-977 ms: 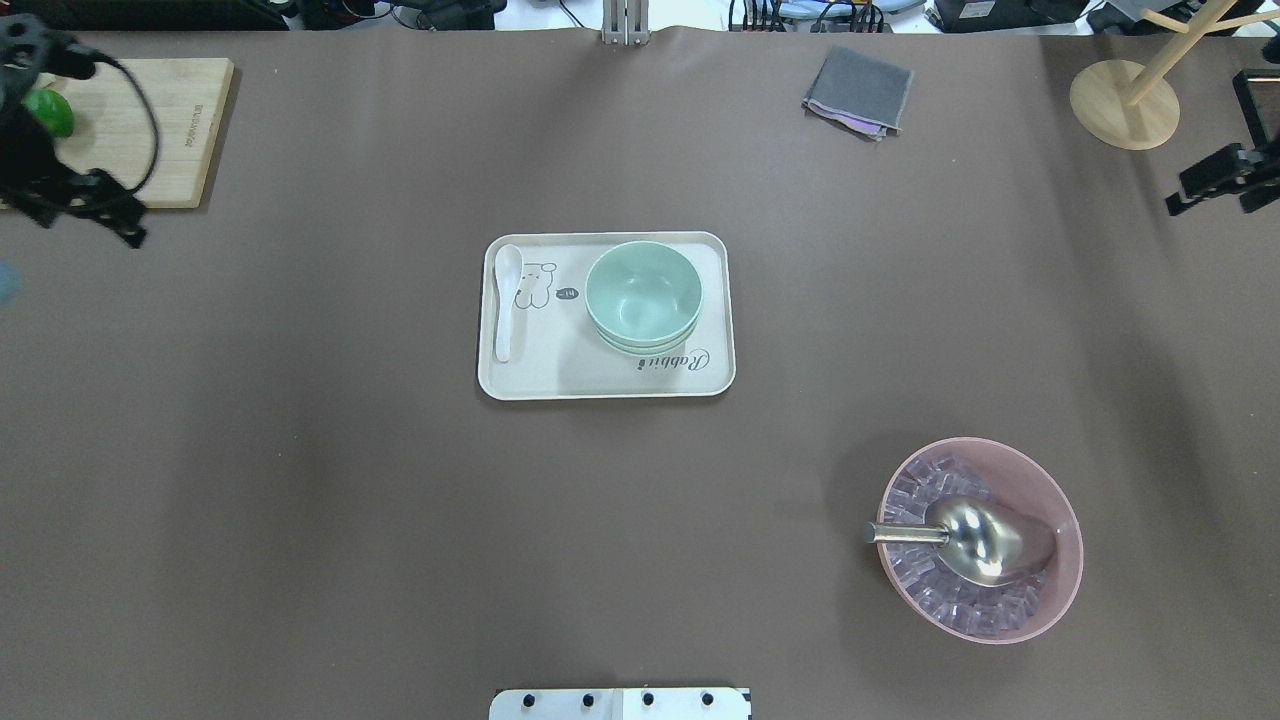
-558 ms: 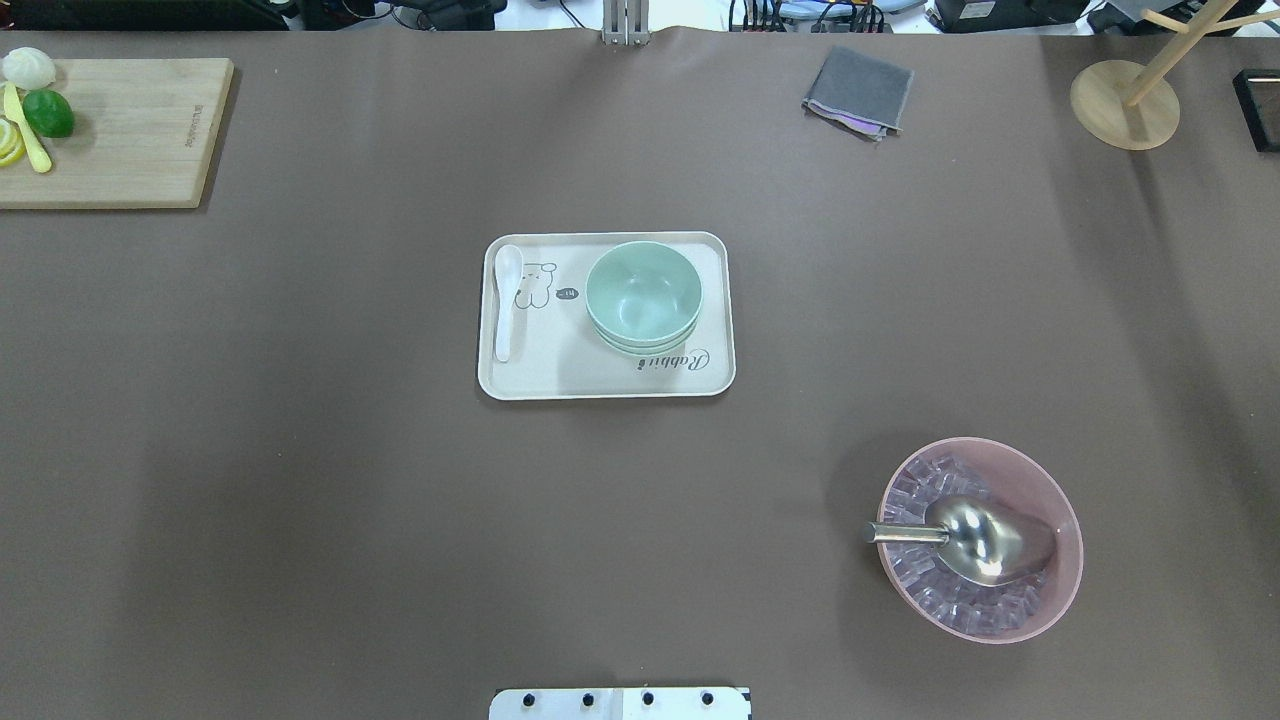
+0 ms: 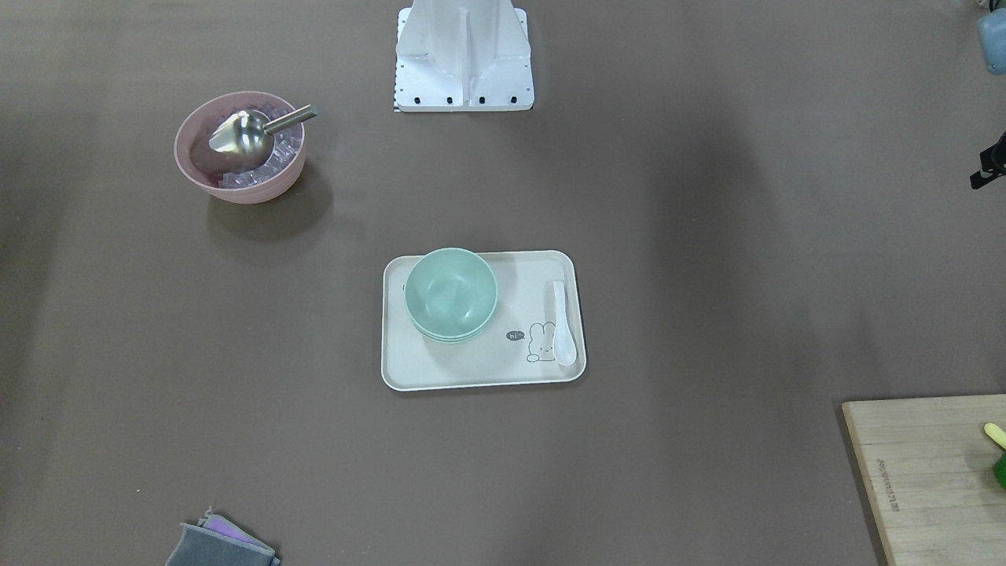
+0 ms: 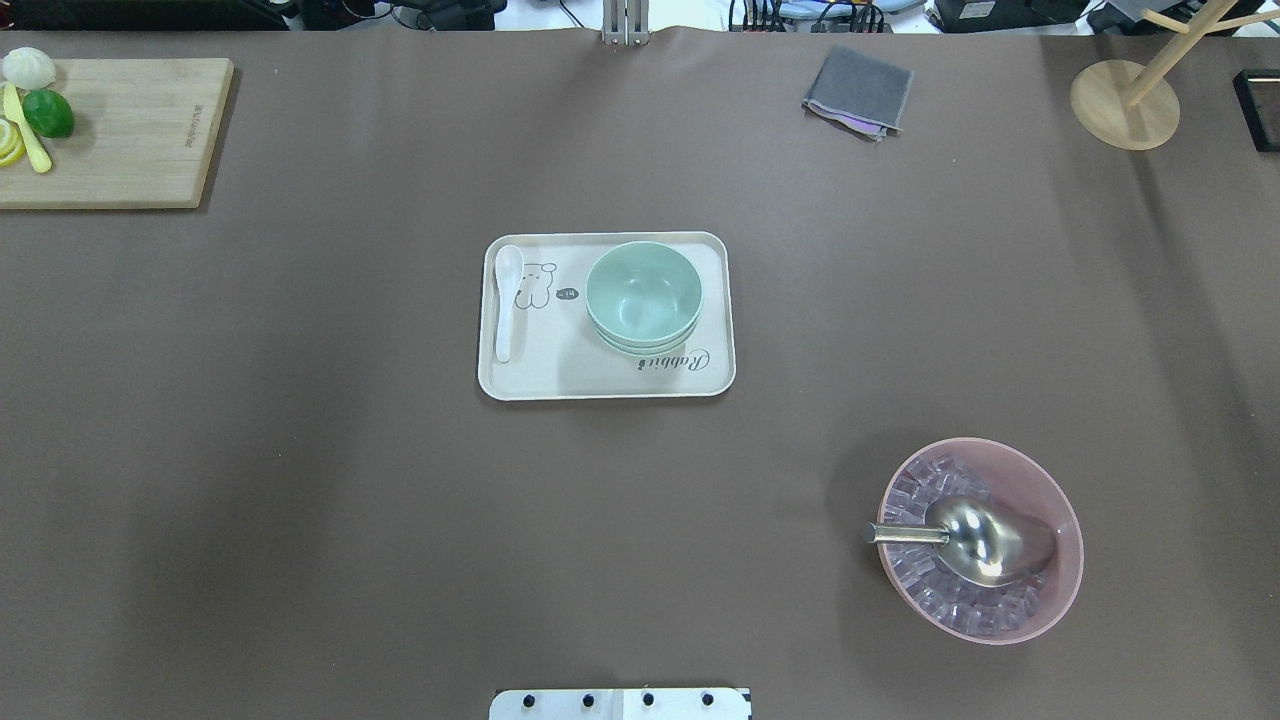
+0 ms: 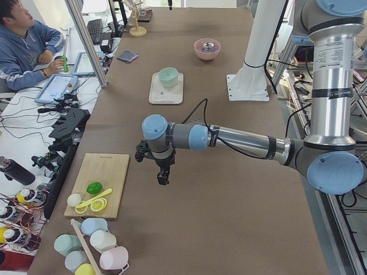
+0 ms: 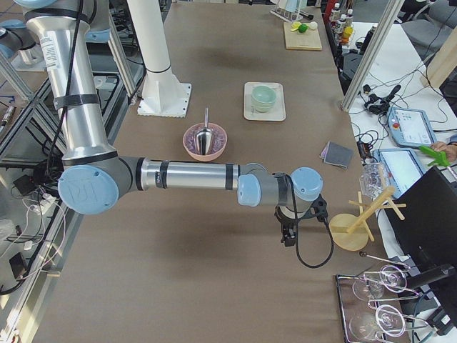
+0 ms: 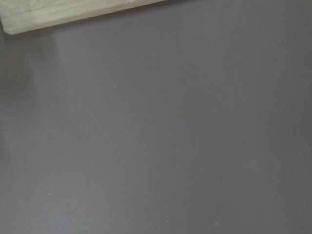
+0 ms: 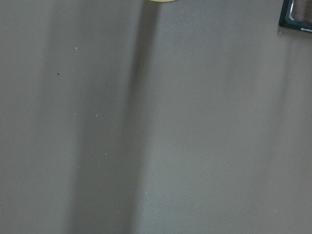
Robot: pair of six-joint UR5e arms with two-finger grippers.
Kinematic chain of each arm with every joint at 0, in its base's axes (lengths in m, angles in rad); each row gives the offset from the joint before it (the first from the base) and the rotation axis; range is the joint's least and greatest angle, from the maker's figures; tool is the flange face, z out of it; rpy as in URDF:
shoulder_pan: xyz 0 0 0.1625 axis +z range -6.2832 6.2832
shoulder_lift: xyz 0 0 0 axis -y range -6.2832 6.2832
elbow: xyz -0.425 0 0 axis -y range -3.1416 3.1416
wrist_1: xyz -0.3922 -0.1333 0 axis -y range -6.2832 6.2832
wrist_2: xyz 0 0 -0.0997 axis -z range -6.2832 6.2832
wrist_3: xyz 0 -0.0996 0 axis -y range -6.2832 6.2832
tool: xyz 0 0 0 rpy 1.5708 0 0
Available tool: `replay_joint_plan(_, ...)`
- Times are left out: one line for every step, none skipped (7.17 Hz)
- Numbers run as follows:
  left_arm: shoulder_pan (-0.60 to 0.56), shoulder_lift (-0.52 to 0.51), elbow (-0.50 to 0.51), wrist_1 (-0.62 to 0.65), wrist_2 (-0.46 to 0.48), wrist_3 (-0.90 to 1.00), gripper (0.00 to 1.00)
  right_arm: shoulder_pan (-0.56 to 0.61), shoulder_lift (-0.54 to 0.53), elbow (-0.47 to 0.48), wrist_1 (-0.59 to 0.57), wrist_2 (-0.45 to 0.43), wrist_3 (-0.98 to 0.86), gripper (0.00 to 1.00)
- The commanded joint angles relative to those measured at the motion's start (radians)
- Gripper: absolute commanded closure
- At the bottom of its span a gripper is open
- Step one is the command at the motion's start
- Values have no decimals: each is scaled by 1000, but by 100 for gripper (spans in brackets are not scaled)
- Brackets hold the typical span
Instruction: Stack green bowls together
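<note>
The green bowls (image 4: pixel 643 290) sit nested in one stack on the right part of a cream tray (image 4: pixel 540 378) at mid-table; the stack also shows in the front view (image 3: pixel 450 292) and both side views (image 5: pixel 168 75) (image 6: pixel 263 95). My left gripper (image 5: pixel 163 177) hangs over bare table beside the cutting board, far from the tray; only a sliver of it shows at the front view's right edge (image 3: pixel 989 169). My right gripper (image 6: pixel 287 236) hangs over bare table near the wooden stand, also far from the tray. I cannot tell whether either is open or shut. Both wrist views show mostly bare table.
A white spoon (image 4: pixel 506 300) lies on the tray's left side. A pink bowl (image 4: pixel 1072 545) with ice and a metal scoop (image 4: pixel 985 540) stands at the near right. A cutting board (image 4: pixel 130 130) with a lime, a grey cloth (image 4: pixel 858 90) and a wooden stand (image 4: pixel 1124 105) line the far edge.
Both grippers, seen at the overhead view's left and right edges a second ago, have drawn outward and left that view. The stacked bowls have not moved.
</note>
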Motion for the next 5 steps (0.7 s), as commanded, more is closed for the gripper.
replay_joint_plan(-5, 2, 9, -15, -3, -7, 2, 1, -15, -5, 0, 4, -11, 0)
replay_joint_plan(-5, 2, 10, -23, -3, -7, 2, 1, -15, -6, 1, 4, -11, 0)
replay_joint_plan(-12, 4, 18, -35, -3, -3, 2, 0, -13, -9, 4, 2, -11, 0)
replay_joint_plan(-34, 16, 6, -49, -12, -3, 2, 0, -10, -8, 6, 4, -11, 0)
replay_joint_plan(-43, 21, 21, -54, -29, -4, 2, 0, -12, -6, 10, 2, -8, 0)
